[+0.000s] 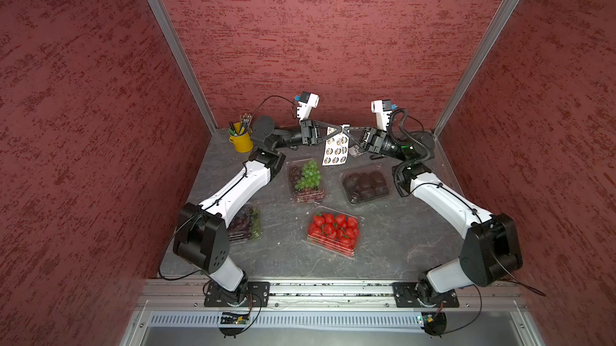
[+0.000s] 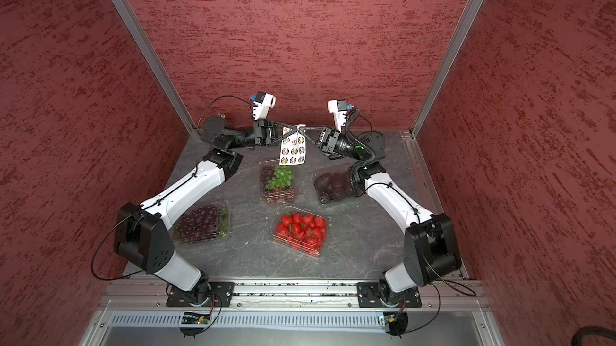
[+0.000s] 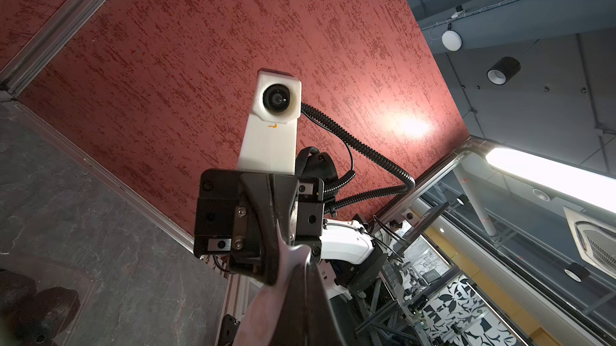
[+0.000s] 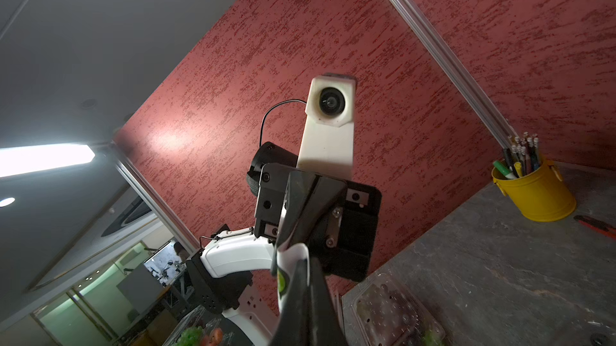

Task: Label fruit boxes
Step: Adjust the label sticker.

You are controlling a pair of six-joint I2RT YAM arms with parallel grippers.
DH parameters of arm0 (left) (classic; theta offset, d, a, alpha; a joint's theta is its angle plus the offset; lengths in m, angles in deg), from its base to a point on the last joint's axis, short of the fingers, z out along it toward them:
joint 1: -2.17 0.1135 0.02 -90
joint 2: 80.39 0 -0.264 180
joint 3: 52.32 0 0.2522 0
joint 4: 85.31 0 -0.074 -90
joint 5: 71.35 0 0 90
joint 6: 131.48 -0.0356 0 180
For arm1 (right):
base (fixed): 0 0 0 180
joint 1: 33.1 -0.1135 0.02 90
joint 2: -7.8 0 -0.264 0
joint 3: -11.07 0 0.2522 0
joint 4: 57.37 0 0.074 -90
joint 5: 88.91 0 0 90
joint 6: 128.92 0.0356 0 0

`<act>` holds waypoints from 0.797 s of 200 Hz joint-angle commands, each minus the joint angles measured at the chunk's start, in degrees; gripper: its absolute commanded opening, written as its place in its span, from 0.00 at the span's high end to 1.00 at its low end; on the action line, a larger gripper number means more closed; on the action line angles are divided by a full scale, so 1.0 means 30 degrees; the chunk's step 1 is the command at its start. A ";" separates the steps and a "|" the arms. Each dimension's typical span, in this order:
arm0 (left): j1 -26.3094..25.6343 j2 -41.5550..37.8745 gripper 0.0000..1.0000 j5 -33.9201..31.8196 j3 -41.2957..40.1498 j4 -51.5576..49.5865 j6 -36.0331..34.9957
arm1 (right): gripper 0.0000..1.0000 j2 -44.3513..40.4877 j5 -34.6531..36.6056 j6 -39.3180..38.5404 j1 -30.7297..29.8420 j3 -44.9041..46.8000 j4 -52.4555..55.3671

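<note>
A white sticker sheet [image 1: 335,149] hangs in the air at the back centre of the table, in both top views [image 2: 293,149]. My left gripper [image 1: 339,130] and right gripper [image 1: 347,128] meet tip to tip at its top edge, both shut on it. In the right wrist view the sheet [image 4: 289,272] curls beside the right gripper [image 4: 303,264]. Several fruit boxes lie below: green-and-purple grapes [image 1: 306,179], dark round fruit [image 1: 366,185], strawberries [image 1: 333,230], and dark grapes [image 1: 246,224] half hidden under the left arm.
A yellow pencil cup [image 1: 240,139] stands at the back left corner, with a red-handled tool [image 4: 596,224] lying near it. Red textured walls close in three sides. An aluminium rail [image 1: 333,289] with both arm bases runs along the front edge.
</note>
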 commanded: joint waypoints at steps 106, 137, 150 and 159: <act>-0.0243 0.0266 1.00 0.0263 0.0333 0.0205 -0.0212 | 1.00 -0.0400 -0.0283 0.0913 0.0014 -0.0150 -0.1670; -0.0287 0.0104 1.00 0.0232 0.0419 0.0207 -0.0175 | 1.00 -0.0419 -0.0226 0.0579 0.0017 -0.0069 -0.1206; -0.0265 0.0076 1.00 0.0215 0.0456 0.0252 -0.0141 | 1.00 -0.0386 -0.0198 0.0471 0.0014 -0.0084 -0.0999; -0.0272 0.0063 1.00 0.0196 0.0449 0.0323 -0.0066 | 1.00 -0.0350 -0.0155 0.0324 0.0026 -0.0095 -0.0787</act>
